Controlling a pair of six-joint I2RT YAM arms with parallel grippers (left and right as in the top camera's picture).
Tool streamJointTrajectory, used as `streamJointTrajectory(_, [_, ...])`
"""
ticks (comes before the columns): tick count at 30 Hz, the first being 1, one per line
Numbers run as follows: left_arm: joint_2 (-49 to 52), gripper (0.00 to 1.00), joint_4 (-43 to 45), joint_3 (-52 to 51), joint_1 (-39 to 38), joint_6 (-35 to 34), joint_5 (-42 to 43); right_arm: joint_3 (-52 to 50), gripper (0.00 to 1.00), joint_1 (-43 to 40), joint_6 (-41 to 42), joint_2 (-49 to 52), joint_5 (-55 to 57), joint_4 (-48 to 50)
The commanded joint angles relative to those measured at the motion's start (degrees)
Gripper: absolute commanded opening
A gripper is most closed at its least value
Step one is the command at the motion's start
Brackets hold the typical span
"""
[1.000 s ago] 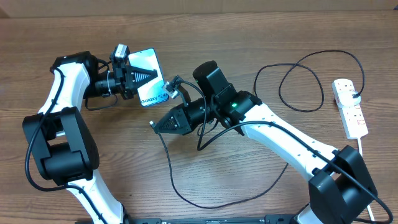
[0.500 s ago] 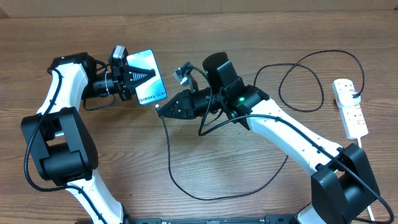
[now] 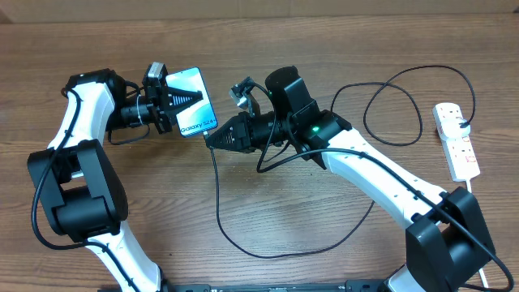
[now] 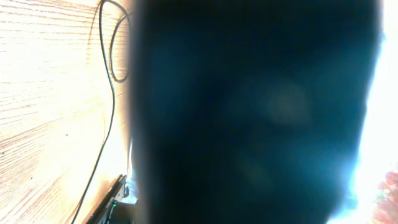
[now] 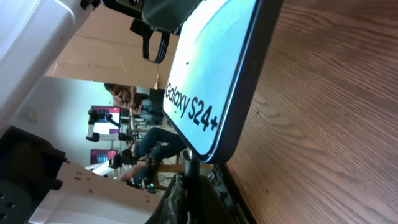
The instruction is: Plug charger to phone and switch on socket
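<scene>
Phone: slim rectangle with a light blue screen, a dark edge and "Galaxy S24+" printed near one end; held off the bench at the far left, screen facing up and tilted.
Left end effector: clenched on the phone, fingers lying across the screen.
Left wrist view: almost all dark blur, probably the phone close to the lens; a strip of wood grain and thin black cable shows at its left.
Charger: long thin black cable looping over the bench near the middle, and again far right towards the socket.
Connector tip: small and whitish-silver, pointing at the phone's short edge by the text; it looks to be touching, but whether it is seated I cannot tell.
Right end effector: clenched on the charger just behind the tip.
Socket: white strip with small red switches, flat at the far right, well apart from both arms.
Change from a second ago: the right end effector has moved farther and up to the phone's edge; the socket has not moved.
</scene>
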Motion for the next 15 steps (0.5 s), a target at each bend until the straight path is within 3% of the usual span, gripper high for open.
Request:
streamJointTrajectory(1, [-0.83, 0.04, 0.04, 0.04, 0.22, -0.35, 2.8, 1.03, 0.04, 0.04, 1.84, -0.79, 0.85, 0.79])
streamJointTrajectory(15, [-0.83, 0.04, 0.09, 0.04, 0.2, 0.09, 2.8, 1.03, 0.04, 0.07, 4.55, -0.79, 1.95, 1.03])
